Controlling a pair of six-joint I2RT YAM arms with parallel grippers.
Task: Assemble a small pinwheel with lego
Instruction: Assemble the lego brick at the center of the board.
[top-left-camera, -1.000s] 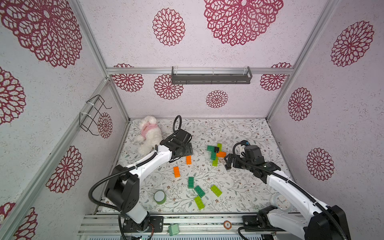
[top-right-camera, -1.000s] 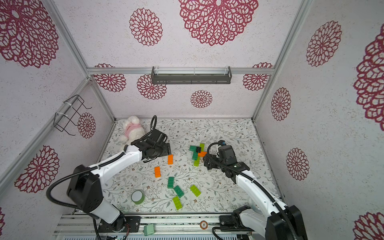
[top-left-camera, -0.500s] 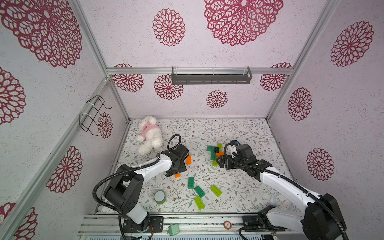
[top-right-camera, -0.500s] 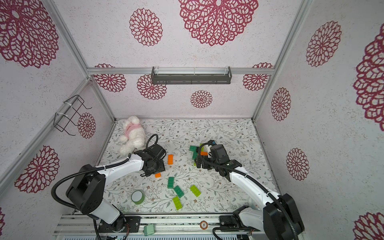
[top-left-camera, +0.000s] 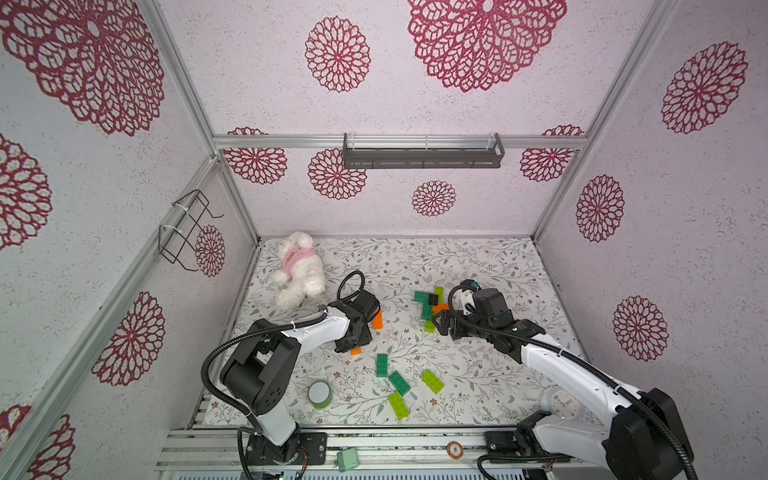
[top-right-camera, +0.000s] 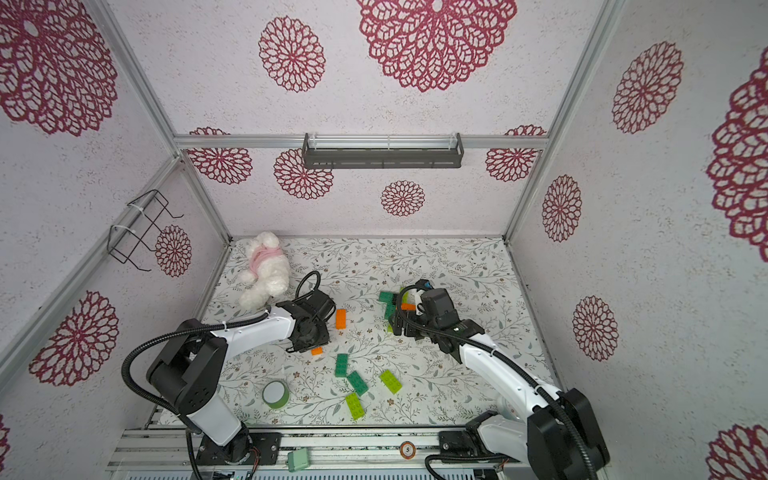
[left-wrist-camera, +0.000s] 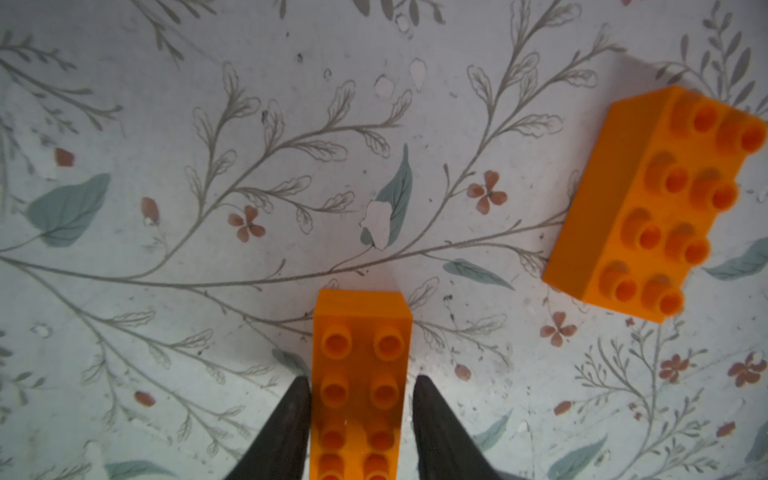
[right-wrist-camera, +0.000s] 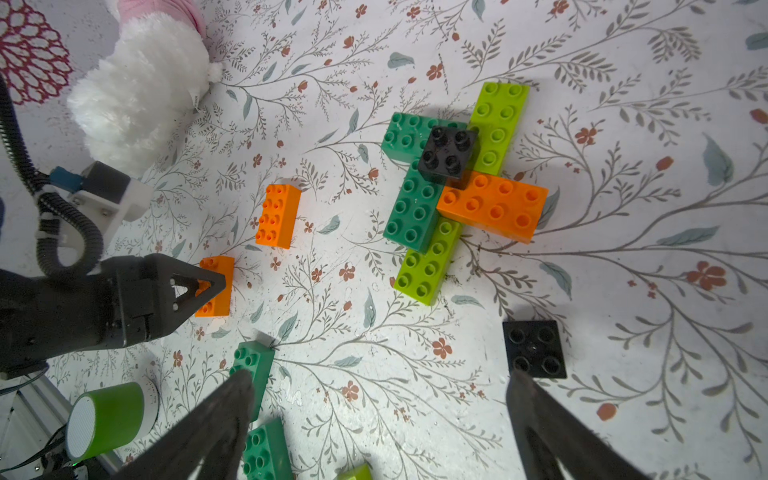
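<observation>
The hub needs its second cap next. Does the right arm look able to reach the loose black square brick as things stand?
Probably yes: the loose black square brick lies alone on the mat, just ahead of the open right end effector, with nothing between them.

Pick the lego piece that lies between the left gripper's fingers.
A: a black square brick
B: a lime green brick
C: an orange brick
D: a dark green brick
C: the left wrist view shows the orange brick lying lengthwise between the two fingers of the left gripper.
</observation>
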